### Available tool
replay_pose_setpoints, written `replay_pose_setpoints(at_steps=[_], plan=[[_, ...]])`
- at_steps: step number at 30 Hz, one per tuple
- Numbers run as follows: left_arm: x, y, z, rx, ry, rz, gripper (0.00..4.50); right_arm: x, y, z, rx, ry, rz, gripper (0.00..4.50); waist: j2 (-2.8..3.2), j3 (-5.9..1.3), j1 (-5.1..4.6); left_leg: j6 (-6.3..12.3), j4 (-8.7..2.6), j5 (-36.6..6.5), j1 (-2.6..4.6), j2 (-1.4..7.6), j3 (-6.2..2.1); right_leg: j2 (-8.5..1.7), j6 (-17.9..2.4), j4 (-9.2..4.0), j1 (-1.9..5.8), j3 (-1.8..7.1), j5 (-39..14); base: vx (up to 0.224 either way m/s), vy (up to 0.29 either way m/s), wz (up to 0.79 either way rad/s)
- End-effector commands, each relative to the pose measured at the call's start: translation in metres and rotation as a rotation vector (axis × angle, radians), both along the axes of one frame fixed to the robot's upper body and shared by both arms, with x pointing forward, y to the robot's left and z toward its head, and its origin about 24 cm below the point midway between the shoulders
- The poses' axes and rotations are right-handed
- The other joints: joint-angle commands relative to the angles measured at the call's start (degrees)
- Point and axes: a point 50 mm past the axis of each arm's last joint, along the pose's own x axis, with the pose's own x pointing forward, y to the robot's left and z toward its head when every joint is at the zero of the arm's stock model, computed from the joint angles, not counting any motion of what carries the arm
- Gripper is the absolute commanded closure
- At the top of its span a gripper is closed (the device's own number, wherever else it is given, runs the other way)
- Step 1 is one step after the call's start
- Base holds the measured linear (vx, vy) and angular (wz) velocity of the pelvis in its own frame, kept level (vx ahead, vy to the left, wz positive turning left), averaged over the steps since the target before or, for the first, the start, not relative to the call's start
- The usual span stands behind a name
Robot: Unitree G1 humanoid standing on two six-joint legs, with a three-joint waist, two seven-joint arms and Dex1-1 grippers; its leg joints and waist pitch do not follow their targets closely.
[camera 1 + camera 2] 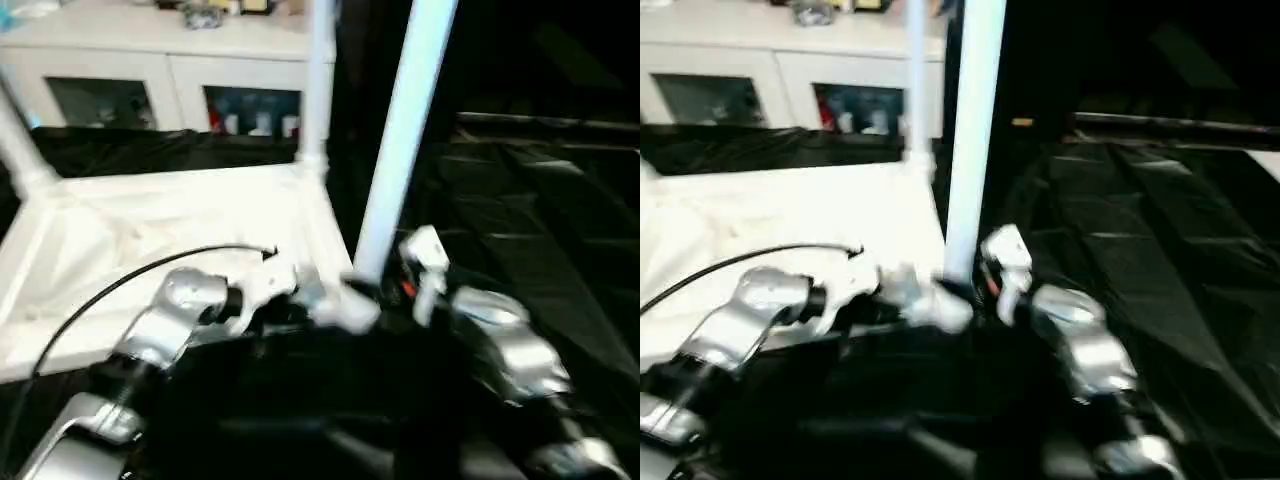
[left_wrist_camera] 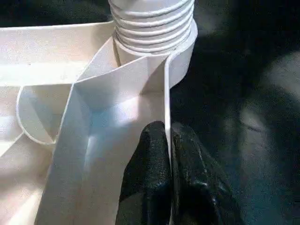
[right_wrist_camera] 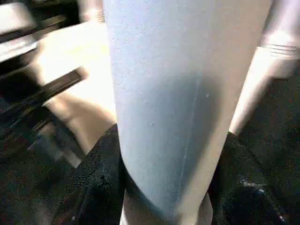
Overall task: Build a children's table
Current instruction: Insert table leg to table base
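The white tabletop [image 1: 150, 230] lies upside down, ribbed underside up, on a black sheet. Upright legs stand in its far right corner [image 1: 318, 80] and far left corner [image 1: 20, 150]. A third leg [image 1: 405, 130] rises from the near right corner, leaning slightly right. My right gripper [image 3: 164, 187] is shut around this leg low down, one black finger [image 3: 98, 183] on each side. The leg's threaded end [image 2: 152, 23] sits in the round corner socket [image 2: 180, 61]. My left gripper [image 2: 168, 136] is shut on the thin raised rim [image 2: 166, 93] just beside that socket.
A white cabinet with glass doors [image 1: 170, 70] stands behind the tabletop. Black sheeting [image 1: 530, 210] covers the floor to the right. A black cable [image 1: 130, 275] arcs over my left forearm [image 1: 160, 325].
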Motion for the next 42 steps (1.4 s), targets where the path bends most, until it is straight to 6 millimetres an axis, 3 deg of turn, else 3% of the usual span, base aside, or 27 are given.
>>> replay_pose_setpoints(at_steps=[1, 3, 6, 8, 10, 11, 12, 13, 14, 15, 16, 18, 20, 21, 22, 23, 24, 25, 26, 27, 28, 29, 30, 31, 34, 37, 42], plan=[[0.007, -0.017, 0.018, -0.062, -0.06, -0.035, 4.5, -0.005, -0.016, -0.044, -0.124, 0.204, -0.177, 2.61, 0.65, -1.81, -0.22, -2.87, -4.26, -33.19, 1.05, -1.01, -0.28, -0.85, -5.27, -6.16, 0.78, -0.53, -33.81, -0.059, 0.015, -0.14], [0.01, -0.018, 0.018, -0.058, -0.057, -0.003, 4.5, -0.001, -0.013, -0.045, -0.131, 0.2, -0.22, 2.61, 0.8, -1.81, -0.6, -3.1, -4.35, -34.89, 1.33, -1.08, -0.55, -0.76, -5.45, -6.41, 0.65, -0.86, -33.59, -0.026, 0.009, -0.07], [0.016, -0.023, 0.019, -0.046, -0.075, 0.048, 4.5, 0.008, -0.005, -0.045, -0.13, 0.204, -0.308, 2.61, 1.25, -1.76, -1.24, -3.04, -4.64, -36.57, 1.19, -0.99, -0.87, -0.86, -7.02, -6.5, 0.83, -1.38, -30.32, 0.0, 0.0, 0.0], [0.021, -0.026, 0.02, -0.034, -0.085, 0.095, 4.5, 0.016, 0.001, -0.045, -0.127, 0.212, -0.393, 2.61, 1.39, -1.58, -1.76, -2.95, -4.59, -38.84, 1.61, -1.01, -1.08, -0.9, -7.23, -6.89, 0.66, -2.02, -31.22, 0.0, 0.0, 0.0], [0.024, -0.028, 0.021, -0.025, -0.094, 0.132, 4.5, 0.022, 0.004, -0.044, -0.124, 0.223, -0.461, 2.61, 1.42, -1.6, -2.14, -2.7, -4.8, -39.52, 1.4, -1.0, -1.38, -1.04, -7.24, -7.0, 1.24, -2.56, -30.76, 0.0, 0.0, 0.0], [0.026, -0.029, 0.021, -0.021, -0.097, 0.151, 4.5, 0.024, 0.006, -0.044, -0.127, 0.226, -0.488, 2.61, 1.39, -1.52, -2.2, -2.66, -4.79, -39.69, 1.46, -1.03, -1.38, -1.02, -7.19, -7.16, 1.18, -2.67, -30.97, 0.0, 0.0, 0.0], [0.03, -0.03, 0.021, -0.002, -0.108, 0.209, 4.5, 0.029, 0.01, -0.043, -0.134, 0.23, -0.561, 2.61, 1.23, -1.43, -2.29, -2.53, -4.72, -40.13, 1.67, -1.04, -1.32, -0.95, -7.13, -7.36, 0.97, -2.77, -31.41, 0.0, 0.0, 0.0], [0.032, -0.031, 0.022, 0.009, -0.113, 0.238, 4.5, 0.032, 0.011, -0.042, -0.135, 0.232, -0.594, 2.61, 1.4, -1.3, -2.64, -2.47, -4.39, -41.36, 2.37, -1.17, -1.3, -0.87, -7.02, -7.83, 0.5, -3.17, -32.57, 0.0, 0.0, 0.0], [0.032, -0.031, 0.022, 0.009, -0.113, 0.238, 4.5, 0.032, 0.011, -0.042, -0.135, 0.232, -0.594, 2.61, 1.57, -1.24, -2.72, -2.41, -4.41, -41.92, 2.48, -1.07, -1.34, -0.93, -7.03, -7.89, 0.56, -3.34, -32.6, 0.0, 0.0, 0.0], [0.032, -0.031, 0.022, 0.009, -0.113, 0.238, 4.5, 0.032, 0.011, -0.042, -0.135, 0.232, -0.594, 2.61, 1.78, -1.08, -2.8, -2.03, -4.58, -42.95, 2.59, -0.96, -1.37, -0.84, -6.85, -8.24, 0.82, -3.84, -32.22, 0.0, 0.0, 0.0], [0.036, -0.037, 0.022, 0.024, -0.12, 0.294, 4.5, 0.036, 0.018, -0.041, -0.138, 0.239, -0.672, 2.61, 1.68, -0.95, -3.02, -1.93, -5.05, -44.21, 2.41, -0.56, -1.57, -1.0, -7.09, -7.98, 1.41, -4.42, -30.36, 0.0, 0.0, 0.0], [0.037, -0.039, 0.022, 0.026, -0.12, 0.311, 4.5, 0.038, 0.022, -0.041, -0.14, 0.242, -0.697, 2.61, 2.06, -0.72, -3.15, -2.06, -5.88, -45.84, 2.04, -0.32, -1.91, -0.71, -7.0, -7.47, 2.25, -4.96, -28.82, 0.0, 0.0, 0.0], [0.038, -0.044, 0.023, 0.027, -0.119, 0.333, 4.5, 0.04, 0.027, -0.04, -0.142, 0.243, -0.725, 2.61, 2.2, -0.05, -2.7, -1.66, -7.16, -50.37, 2.46, 0.34, -1.3, -0.14, -7.62, -6.42, 2.31, -5.46, -26.7, 0.0, 0.0, 0.0], [0.038, -0.045, 0.023, 0.027, -0.118, 0.338, 4.5, 0.041, 0.029, -0.04, -0.143, 0.243, -0.732, 2.61, 2.4, 0.23, -2.19, -1.52, -8.62, -51.88, 1.56, 0.86, -0.61, 0.22, -7.42, -4.42, 3.66, -5.93, -25.93, -0.058, -0.037, -0.01], [0.038, -0.046, 0.022, 0.028, -0.116, 0.337, 4.5, 0.042, 0.031, -0.039, -0.144, 0.243, -0.732, 2.61, 3.04, 0.64, 0.67, -1.02, -13.19, -54.35, -2.7, 2.7, 1.3, 0.97, -7.08, 5.23, 7.61, -4.93, -19.9, -0.058, -0.037, -0.01], [0.037, -0.046, 0.022, 0.029, -0.118, 0.335, 4.5, 0.042, 0.032, -0.038, -0.14, 0.243, -0.732, 2.61, 2.32, -0.07, 3.58, 0.52, -12.44, -51.59, -2.88, 3.15, 2.4, 0.23, -5.66, 7.13, 7.73, -2.65, -15.45, -0.033, -0.113, 0.15], [0.037, -0.045, 0.022, 0.03, -0.118, 0.334, 4.5, 0.042, 0.032, -0.038, -0.135, 0.243, -0.733, 2.61, 1.37, -0.63, 3.31, 0.91, -10.64, -44.47, 0.35, 2.24, 3.7, -0.46, -4.39, 5.11, 5.0, 0.12, -20.41, 0.029, -0.189, 0.2], [0.037, -0.045, 0.022, 0.031, -0.117, 0.334, 4.5, 0.043, 0.033, -0.037, -0.129, 0.242, -0.733, 2.61, -1.62, 0.77, 2.26, 0.95, 7.02, -19.95, 6.93, -1.71, 1.31, -7.26, 0.12, -12.28, -6.14, 2.25, -69.89, 0.029, -0.189, 0.2], [0.037, -0.045, 0.021, 0.031, -0.117, 0.334, 4.5, 0.043, 0.033, -0.036, -0.132, 0.236, -0.729, 2.61, -2.07, 0.19, 1.86, 1.78, 4.91, -15.84, 1.95, -1.51, -0.16, -8.19, -0.46, -9.44, -0.48, 3.92, -66.83, 0.106, -0.104, -0.33], [0.037, -0.044, 0.021, 0.032, -0.117, 0.334, 4.5, 0.044, 0.034, -0.036, -0.133, 0.231, -0.725, 2.61, 0.14, -1.95, 3.48, -1.71, -1.23, -11.46, -0.46, -0.28, -1.51, -5.62, -2.53, -4.2, 3.82, 1.3, -45.04, 0.111, 0.008, -0.28], [0.037, -0.043, 0.021, 0.034, -0.117, 0.334, 4.5, 0.045, 0.036, -0.034, -0.122, 0.225, -0.712, 2.61, -0.09, -2.28, 2.42, -2.59, -2.06, -11.95, 1.96, -0.43, -0.87, -2.06, -5.71, -2.09, 1.5, -0.12, -20.69, 0.111, 0.008, -0.28], [0.037, -0.043, 0.021, 0.036, -0.117, 0.335, 4.5, 0.045, 0.037, -0.034, -0.118, 0.221, -0.706, 2.61, 0.75, -2.49, 2.63, -3.11, -2.22, -11.05, 2.5, -0.61, -0.54, -1.39, -8.49, -1.54, 1.64, -0.41, -10.74, 0.042, -0.024, 0.19], [0.037, -0.043, 0.021, 0.038, -0.117, 0.336, 4.5, 0.046, 0.039, -0.032, -0.108, 0.212, -0.694, 2.61, 0.72, -2.01, 1.84, -2.39, -2.55, -13.04, 2.43, -0.7, 0.01, -0.63, -12.78, -1.9, 1.6, -0.57, -3.07, 0.0, 0.0, 0.0], [0.038, -0.042, 0.021, 0.04, -0.117, 0.338, 4.5, 0.047, 0.043, -0.029, -0.082, 0.199, -0.668, 2.61, 0.55, -1.47, 1.16, -2.72, -2.86, -19.45, 1.8, -0.96, 0.0, -0.76, -14.22, -2.52, 1.92, -0.46, -8.33, 0.0, 0.0, 0.0], [0.039, -0.042, 0.022, 0.04, -0.118, 0.337, 4.5, 0.05, 0.046, -0.025, -0.084, 0.17, -0.65, 2.61, 0.41, -1.57, 1.1, -1.74, -3.02, -23.44, 1.77, -1.02, -0.12, -1.35, -12.25, -3.75, 1.83, -0.44, -18.83, 0.0, 0.0, 0.0], [0.039, -0.041, 0.022, 0.039, -0.119, 0.332, 4.5, 0.05, 0.047, -0.024, -0.08, 0.167, -0.645, 2.61, 0.51, -1.53, 0.99, -1.73, -3.23, -23.21, 1.58, -0.9, -0.24, -1.35, -11.32, -3.97, 1.79, -0.46, -19.6, 0.0, 0.0, 0.0], [0.038, -0.041, 0.021, 0.039, -0.12, 0.325, 4.5, 0.051, 0.047, -0.023, -0.077, 0.159, -0.638, 2.61, 0.6, -1.57, 0.63, -2.04, -3.44, -23.05, 1.44, -0.79, -0.32, -1.36, -11.85, -3.93, 1.93, -0.57, -17.83, 0.0, 0.0, 0.0]])
